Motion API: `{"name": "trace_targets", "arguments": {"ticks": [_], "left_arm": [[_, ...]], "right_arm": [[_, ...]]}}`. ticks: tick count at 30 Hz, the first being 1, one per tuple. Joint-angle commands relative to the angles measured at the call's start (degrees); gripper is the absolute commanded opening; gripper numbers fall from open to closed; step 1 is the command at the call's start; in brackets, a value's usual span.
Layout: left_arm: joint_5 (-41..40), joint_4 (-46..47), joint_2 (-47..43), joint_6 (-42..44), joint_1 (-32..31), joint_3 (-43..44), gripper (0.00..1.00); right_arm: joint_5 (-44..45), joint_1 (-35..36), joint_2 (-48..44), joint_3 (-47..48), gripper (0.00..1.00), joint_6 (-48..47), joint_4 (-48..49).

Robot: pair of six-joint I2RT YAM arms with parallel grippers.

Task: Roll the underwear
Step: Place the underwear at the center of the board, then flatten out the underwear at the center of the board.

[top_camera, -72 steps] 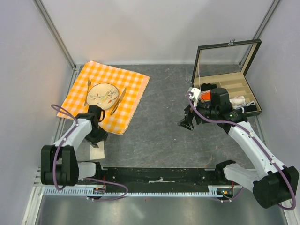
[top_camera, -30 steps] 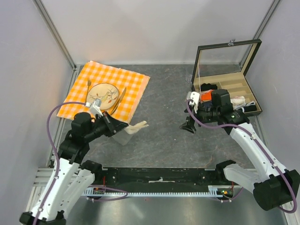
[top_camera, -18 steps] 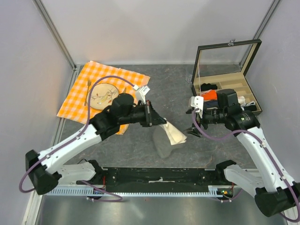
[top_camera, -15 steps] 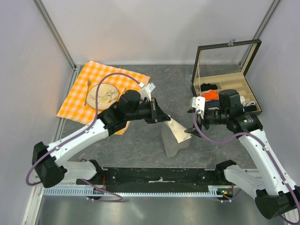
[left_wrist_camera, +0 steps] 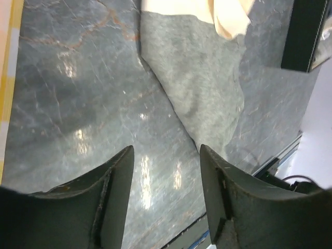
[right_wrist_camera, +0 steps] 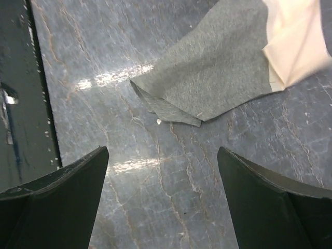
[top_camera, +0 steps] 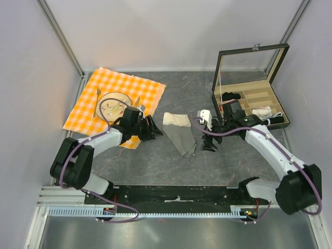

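1. Left gripper (top_camera: pixel 152 128) has its jaws parted with nothing between them. The right gripper (top_camera: pixel 208 144) is spread wider and is also empty. The left sits low over the table (top_camera: pixel 179 91), the right higher.
2. Behind your left claw lies the checked cloth (top_camera: pixel 116 85), its near edge just beside the wrist. If you pull back carelessly, the arm could drag that cloth and the plate (top_camera: pixel 109 104) on it.
3. Between your two claws lies the underwear (top_camera: pixel 180 136), on the table just ahead of each set of fingertips and touching neither. It is not spread flat: it narrows to a point on the near side. A roll started like this would likely come out lopsided or loose.
4. The cream strip (top_camera: pixel 175 119) is at the end farthest from your right claw and looks bunched in the wrist views. If you pinch only its top layer, the rest may slide away on the smooth stone.
5. Just ahead of your right claw, the folded-under corner (right_wrist_camera: pixel 166 111) is the smallest trap. If you catch that flap alone, you will peel it open instead of rolling.
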Motion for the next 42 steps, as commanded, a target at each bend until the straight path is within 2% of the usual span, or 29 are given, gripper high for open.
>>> {"name": "trace_targets", "arguments": {"ticks": [1,3,5,8,9,11,13,16,20,24,28,33,36,38,42], "left_arm": [[-4.75,-4.21,-12.24,11.57,-0.91,2.53,0.61],[-5.65,-8.53,-18.04,13.52,-0.82,2.19,0.63],[-5.65,-10.38,-23.56,14.32,-0.73,0.17,0.63],[-4.16,-10.39,-28.59,12.48,-0.73,-4.56,0.63],[-3.98,-10.21,-31.56,11.69,-0.73,-5.89,0.63],[-3.72,-9.95,-34.13,9.32,-0.73,-9.32,0.63],[-2.93,-9.16,-37.47,7.48,-0.73,-12.12,0.63],[-2.66,-8.89,-40.2,6.15,-0.73,-13.98,0.63],[-2.14,-8.98,-39.42,6.32,-0.73,-13.81,0.63],[-1.61,-8.72,-37.48,6.32,-0.73,-13.46,0.63],[-1.34,-8.98,-37.74,5.97,-0.73,-13.02,0.63],[-1.52,-12.23,-40.38,6.23,-0.73,-11.53,0.63],[-1.7,-13.28,-41.52,6.58,-0.73,-11.26,0.63],[-1.61,-13.64,-41.96,6.5,-0.73,-11.35,0.63],[-1.43,-14.25,-42.31,6.58,-0.73,-11.0,0.63]], "right_arm": [[3.19,3.97,5.95,0.23,0.92,-8.57,6.14],[4.06,6.07,8.25,1.28,0.9,-12.52,7.55],[6.25,7.92,12.64,3.03,0.89,-12.46,10.89],[9.5,8.29,21.07,9.61,0.86,-4.14,17.65],[13.34,8.29,23.88,14.86,0.84,1.55,18.36],[16.1,8.29,32.14,23.29,0.73,7.03,17.41],[18.13,8.29,37.93,26.85,0.63,11.86,16.09],[18.66,8.37,41.64,29.76,0.58,12.77,15.03],[20.5,8.37,43.85,31.95,0.58,11.29,13.28],[16.99,8.99,45.43,32.75,0.59,8.46,8.97],[19.88,10.31,48.15,32.84,0.63,9.25,9.31],[23.57,10.31,50.8,34.86,0.62,10.4,9.31],[24.63,10.48,50.89,34.69,0.56,10.4,9.4],[24.63,10.48,50.54,34.6,0.46,10.57,9.31],[23.76,10.48,47.73,34.42,0.36,10.66,8.53]]}}
